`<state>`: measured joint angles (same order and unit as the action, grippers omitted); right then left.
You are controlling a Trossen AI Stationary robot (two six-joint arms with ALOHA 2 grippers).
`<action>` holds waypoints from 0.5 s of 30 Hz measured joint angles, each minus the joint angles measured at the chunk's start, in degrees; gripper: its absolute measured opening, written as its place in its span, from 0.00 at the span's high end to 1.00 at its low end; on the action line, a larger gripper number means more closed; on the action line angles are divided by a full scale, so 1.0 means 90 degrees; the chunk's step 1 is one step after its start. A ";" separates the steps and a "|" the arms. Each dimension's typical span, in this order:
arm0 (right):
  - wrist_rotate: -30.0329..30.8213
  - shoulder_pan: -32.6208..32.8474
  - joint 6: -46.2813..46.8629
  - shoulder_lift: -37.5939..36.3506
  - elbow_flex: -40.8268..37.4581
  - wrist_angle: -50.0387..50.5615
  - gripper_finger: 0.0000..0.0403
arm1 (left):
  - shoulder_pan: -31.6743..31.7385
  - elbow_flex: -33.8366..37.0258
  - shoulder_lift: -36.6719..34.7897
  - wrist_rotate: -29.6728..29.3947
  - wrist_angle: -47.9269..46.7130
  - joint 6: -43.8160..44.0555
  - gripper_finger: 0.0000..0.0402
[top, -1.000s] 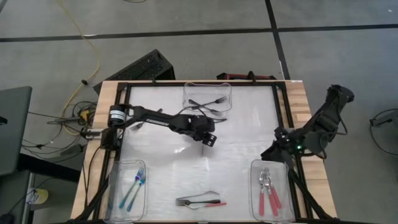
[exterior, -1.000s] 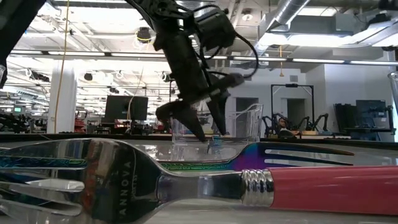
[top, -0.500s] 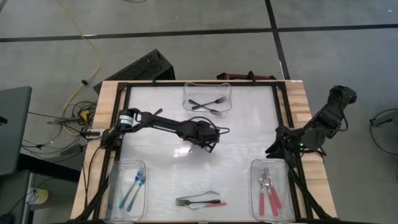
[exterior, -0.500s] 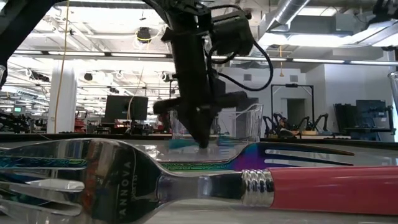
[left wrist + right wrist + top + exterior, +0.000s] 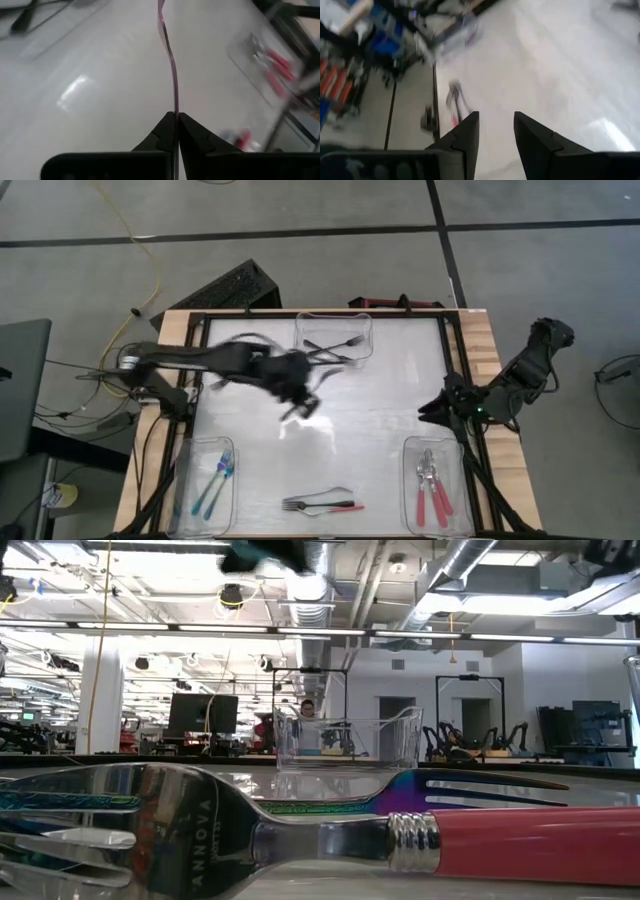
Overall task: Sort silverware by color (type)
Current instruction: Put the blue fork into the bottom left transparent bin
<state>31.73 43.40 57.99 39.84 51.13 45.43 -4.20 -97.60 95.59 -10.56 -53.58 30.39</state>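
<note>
My left gripper [image 5: 176, 116] is shut on a thin utensil [image 5: 172, 65], seen edge-on with a purplish sheen. It hangs over the table's middle left [image 5: 300, 398], blurred; in the low view only a dark and teal smear [image 5: 265, 552] shows at the top. My right gripper [image 5: 495, 125] stands open, with nothing in it, at the table's right edge [image 5: 432, 410]. A dark fork and a red-handled utensil [image 5: 322, 503] lie flat near the front edge. The red-handled fork [image 5: 420, 840] fills the low view. My left gripper pinches the thin utensil between its two fingertips [image 5: 175, 107]. The utensil lies crosswise to the fingers, sticking out on both sides of the fingertips, its flat faces against the pads. It is lifted clear of the table. Which end the fingers have, I cannot tell.
Three clear bins stand on the white table: a far middle one [image 5: 333, 335] with dark forks, a near left one [image 5: 205, 475] with blue-handled pieces, and a near right one [image 5: 437, 485] with red-handled pieces. Black frame rails [image 5: 458, 370] border the table.
My left gripper has come down onto the table's middle and shut on a teal-looking utensil lying there. It has then risen fast, out of the low view's top, and swung toward the table's left edge, lifting the utensil clear.
</note>
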 joint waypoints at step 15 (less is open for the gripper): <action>-0.0457 -0.1538 -0.1626 0.1719 0.0002 -0.3516 0.64 | -0.4408 0.2992 -0.2898 -0.1368 -0.0848 0.4963 1.00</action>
<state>27.61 29.57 43.35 55.31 51.15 13.78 -43.87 -70.67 69.51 -22.87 -61.21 75.05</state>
